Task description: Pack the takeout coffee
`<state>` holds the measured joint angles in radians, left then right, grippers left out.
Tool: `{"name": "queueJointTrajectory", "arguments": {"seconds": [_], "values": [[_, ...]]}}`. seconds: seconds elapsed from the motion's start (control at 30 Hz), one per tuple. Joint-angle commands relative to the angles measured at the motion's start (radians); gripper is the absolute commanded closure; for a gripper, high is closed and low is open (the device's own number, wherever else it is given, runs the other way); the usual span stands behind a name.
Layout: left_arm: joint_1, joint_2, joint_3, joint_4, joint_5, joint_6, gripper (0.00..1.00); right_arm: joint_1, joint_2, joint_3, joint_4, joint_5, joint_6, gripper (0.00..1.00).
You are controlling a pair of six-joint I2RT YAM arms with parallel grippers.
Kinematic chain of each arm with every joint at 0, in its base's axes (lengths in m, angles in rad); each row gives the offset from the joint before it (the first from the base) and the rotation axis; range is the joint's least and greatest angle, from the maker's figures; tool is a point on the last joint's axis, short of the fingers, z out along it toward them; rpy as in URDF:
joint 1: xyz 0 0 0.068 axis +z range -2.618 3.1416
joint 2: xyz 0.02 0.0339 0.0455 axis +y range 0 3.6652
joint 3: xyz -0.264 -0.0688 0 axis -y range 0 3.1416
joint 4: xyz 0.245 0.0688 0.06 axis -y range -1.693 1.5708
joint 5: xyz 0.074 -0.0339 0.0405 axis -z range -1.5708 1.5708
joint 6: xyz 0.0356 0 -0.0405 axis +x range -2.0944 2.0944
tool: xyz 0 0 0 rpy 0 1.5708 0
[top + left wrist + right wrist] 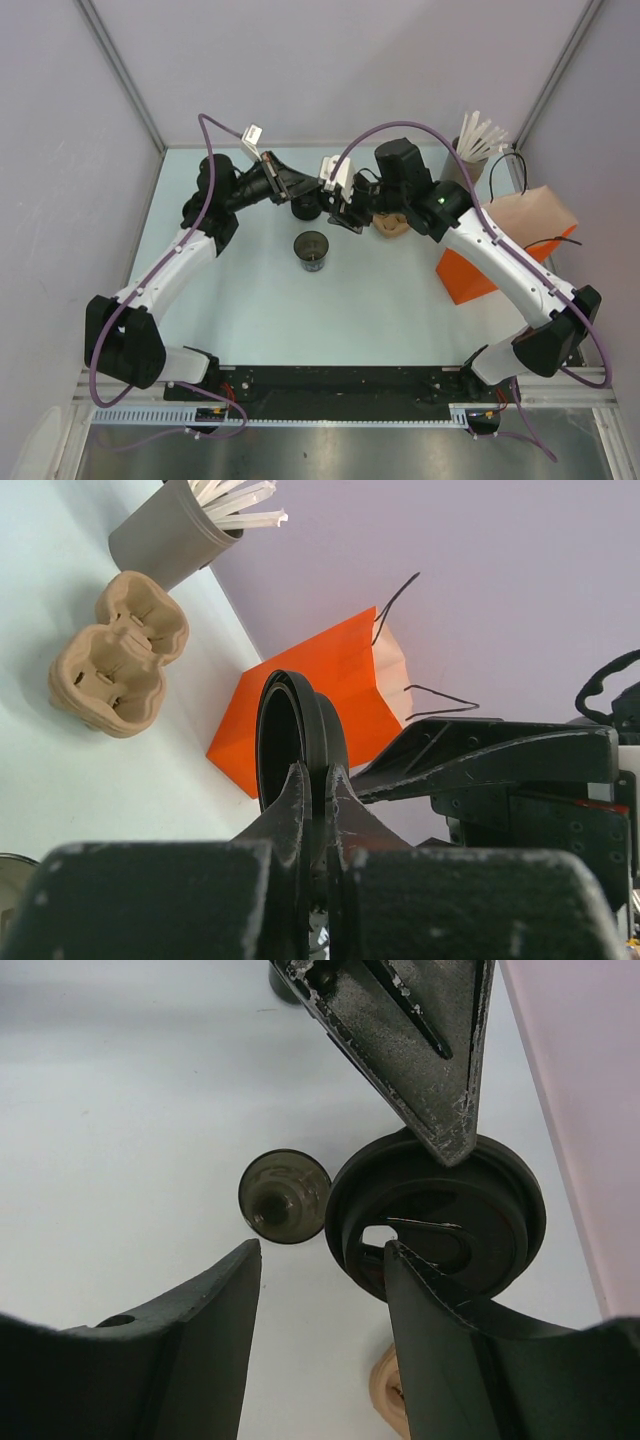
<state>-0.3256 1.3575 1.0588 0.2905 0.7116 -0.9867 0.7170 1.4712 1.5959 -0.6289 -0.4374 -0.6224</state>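
The takeout coffee cup [312, 250], small and black with a greyish-brown inside, stands lidless mid-table; it also shows in the right wrist view [285, 1197]. Its round black lid [295, 730] hangs on edge above the table, with my left gripper [318, 770] shut on the rim. In the top view the lid [305, 208] hangs just behind the cup. My right gripper [322, 1248] is open right beside the lid [435, 1215], its right finger overlapping the lid's lower face. The orange bag [470, 275] stands at the right.
A beige pulp cup carrier [390, 222] lies under the right wrist. A grey tub of white sticks [470, 150] stands at the back right corner. The orange bag's [320, 695] black handles stick up. Walls enclose the table on three sides.
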Motion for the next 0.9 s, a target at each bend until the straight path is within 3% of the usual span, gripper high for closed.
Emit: {"name": "queueJointTrajectory", "arguments": {"seconds": [0.0, 0.43, 0.57, 0.73, 0.87], "values": [[0.007, -0.023, 0.001, 0.056, 0.026, -0.041, 1.00, 0.006, 0.020, 0.039, 0.046, 0.032, 0.001, 0.44], [0.007, -0.026, -0.008, 0.072, 0.037, -0.053, 1.00, 0.019, 0.066, 0.073, 0.074, 0.097, 0.015, 0.62], [0.007, -0.026, -0.013, 0.082, 0.038, -0.061, 0.99, 0.019, 0.064, 0.070, 0.072, 0.095, 0.010, 0.74], [0.007, -0.031, -0.016, 0.085, 0.038, -0.061, 1.00, 0.022, 0.070, 0.078, 0.069, 0.091, 0.009, 0.98], [0.011, -0.034, -0.014, 0.085, 0.040, -0.058, 0.95, 0.022, 0.077, 0.087, 0.058, 0.083, 0.007, 1.00]]}}
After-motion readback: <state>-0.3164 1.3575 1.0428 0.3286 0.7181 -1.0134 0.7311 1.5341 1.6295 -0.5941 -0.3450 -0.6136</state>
